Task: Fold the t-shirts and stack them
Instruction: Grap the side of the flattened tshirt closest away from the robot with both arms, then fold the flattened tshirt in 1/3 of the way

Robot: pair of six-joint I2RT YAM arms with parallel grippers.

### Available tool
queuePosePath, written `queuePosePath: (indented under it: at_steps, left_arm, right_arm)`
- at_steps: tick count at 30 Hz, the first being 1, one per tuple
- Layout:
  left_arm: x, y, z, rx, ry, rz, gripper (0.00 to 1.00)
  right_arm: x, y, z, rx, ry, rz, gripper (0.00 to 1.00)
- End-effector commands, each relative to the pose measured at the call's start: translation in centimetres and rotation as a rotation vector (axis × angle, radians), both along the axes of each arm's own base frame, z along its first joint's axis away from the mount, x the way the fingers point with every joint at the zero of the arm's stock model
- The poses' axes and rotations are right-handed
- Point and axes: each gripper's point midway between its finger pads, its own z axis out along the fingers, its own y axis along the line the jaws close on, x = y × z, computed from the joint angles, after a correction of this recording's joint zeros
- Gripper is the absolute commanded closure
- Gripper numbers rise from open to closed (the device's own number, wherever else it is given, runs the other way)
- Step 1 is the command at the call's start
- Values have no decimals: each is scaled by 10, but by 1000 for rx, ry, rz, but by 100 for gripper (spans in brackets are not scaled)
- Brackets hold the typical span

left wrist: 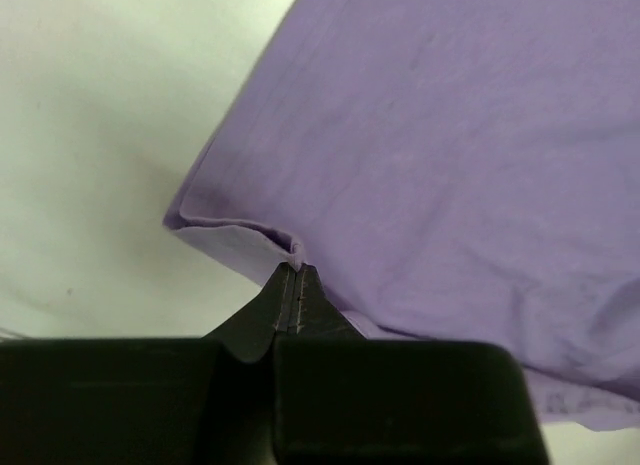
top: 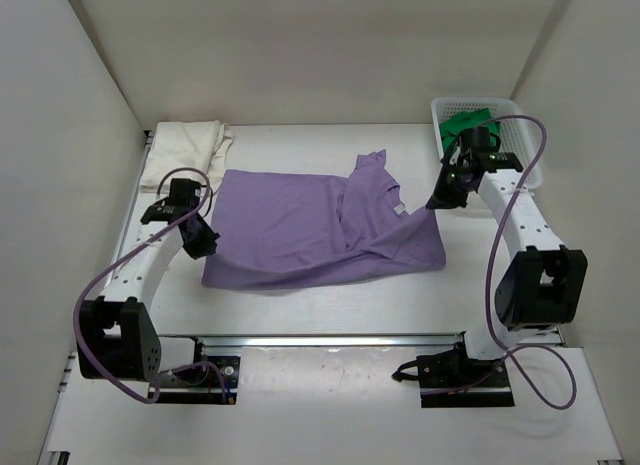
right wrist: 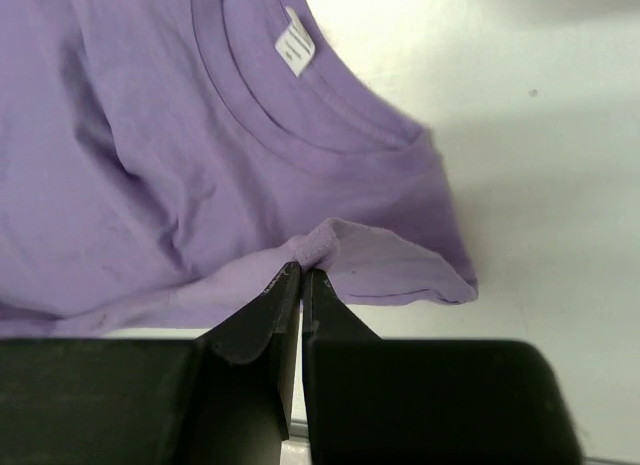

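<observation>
On the white table point(top: 300, 145), the purple t-shirt point(top: 300, 230) lay spread at the centre, its long axis running side to side; the folded cream t-shirt point(top: 190, 143) sat at the far left corner and the green t-shirt point(top: 462, 125) in the basket point(top: 525, 135) at far right. The left gripper point(left wrist: 293, 285) was pinched shut on the purple shirt's left edge and the right gripper point(right wrist: 301, 280) on a fold beside its collar point(right wrist: 270, 125), each gripper holding the end nearest it.
</observation>
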Motion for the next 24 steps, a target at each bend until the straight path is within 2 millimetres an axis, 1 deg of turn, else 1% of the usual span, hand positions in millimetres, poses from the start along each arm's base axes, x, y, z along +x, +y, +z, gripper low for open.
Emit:
queuePosePath:
  at_steps: [1,2,3,5,6,7,8,9,10,11,13,14,15,16,17,18,19,20,21,22,23,24]
  left_arm:
    - [25,4,13,8,-64,2,100]
    - [31,7,11,25,-64,-1,100]
    - [33,8,8,30,-54,-5,100]
    - [38,13,2,37,-44,6,100]
    - [36,12,-7,32,-20,1,100]
    - [40,15,-11,32,-13,-2,100]
    - [43,12,-12,25,-16,-6,100]
    - [43,15,-18,30,-1,4,100]
    - [45,16,-20,40,3,-6,100]
    - [47,16,-22,36,3,0,100]
    - [51,18,-22,44,4,-3,98]
    - [53,18,-22,40,1,-6,91]
    - [54,16,-21,25,-2,-9,84]
    - [56,12,-19,8,-8,-23,71]
    - [57,23,-14,10,-21,5,65]
    - [54,24,-10,7,-31,6,58]
    - [58,27,-2,13,-63,12,47]
    - [58,26,9,20,-94,3,38]
    - [58,24,18,25,-115,-16,36]
    - [55,23,26,31,-125,-26,32]
    - [50,22,28,37,-117,-32,33]
    - [45,22,30,49,-124,-35,32]
  right_arm:
    - [27,1,12,-22,-66,31,100]
    - [30,0,5,-30,-46,27,100]
    - [33,-1,6,-32,-53,37,100]
    - [41,6,-1,-28,-49,55,100]
    - [45,6,-6,-22,-41,56,100]
    - [49,11,-9,-10,-37,64,100]
    - [55,12,-12,-9,-37,62,100]
    - [55,15,-19,-16,-22,71,100]
    - [59,19,-20,-12,-20,75,100]
    - [60,19,-24,-16,-3,81,100]
    - [70,21,-26,-23,-26,79,100]
    - [70,25,-32,-9,-9,82,100]
    - [73,26,-28,-2,-16,80,100]
    - [76,27,-28,-3,-21,84,100]
    - [78,29,-30,9,-19,84,99]
    - [79,30,-22,13,-42,86,97]
    - [80,29,-16,11,-57,79,93]
    - [79,30,-14,21,-56,84,87]
    - [78,32,-4,32,-76,96,78]
    - [73,31,4,39,-82,98,74]
    - [70,28,9,39,-91,94,65]
    - [60,27,16,41,-103,103,55]
